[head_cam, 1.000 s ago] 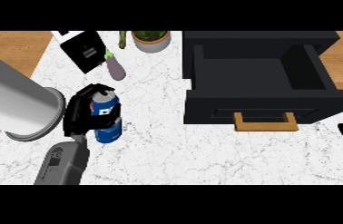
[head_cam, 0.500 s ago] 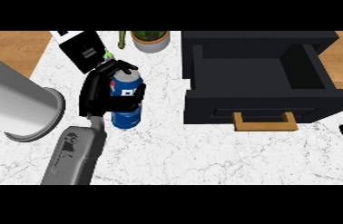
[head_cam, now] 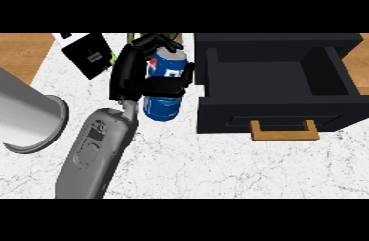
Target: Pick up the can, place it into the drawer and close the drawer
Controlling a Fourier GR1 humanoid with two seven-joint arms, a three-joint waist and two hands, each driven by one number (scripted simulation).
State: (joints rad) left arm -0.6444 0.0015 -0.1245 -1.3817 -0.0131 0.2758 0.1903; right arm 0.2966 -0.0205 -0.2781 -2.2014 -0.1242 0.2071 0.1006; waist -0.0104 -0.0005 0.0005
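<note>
My left hand (head_cam: 132, 74) is clenched round the can (head_cam: 164, 96): the fingers curl over its left side and the thumb crosses its blue label, so only the silver top, the upper part of the label and the lower part show. The can sits a little above the middle of the frame, left of centre, just beside the left wall of the drawer (head_cam: 274, 115) but not yet over it. It leans slightly, its top towards the upper right. I judge it is lifted off the counter (head_cam: 216, 167), though from this steep angle I cannot be sure how high it hangs. My forearm comes in from the lower left. My right hand does not show.

The drawer stands open in the upper right of the frame, its black inside bare, its wooden handle (head_cam: 283, 131) facing the lower edge. So picking up looks done, and I am in the carrying step; placing and closing are not yet done.

The next move calls for taking the can to the right, high enough to clear the drawer's left wall, then lowering it onto the bare floor inside before I let go. After that the handle or the front panel needs a push towards the top of the frame.

A large grey cylinder (head_cam: 25, 113) at the left edge and a black card (head_cam: 88, 54) at upper left lie well apart from that path.
</note>
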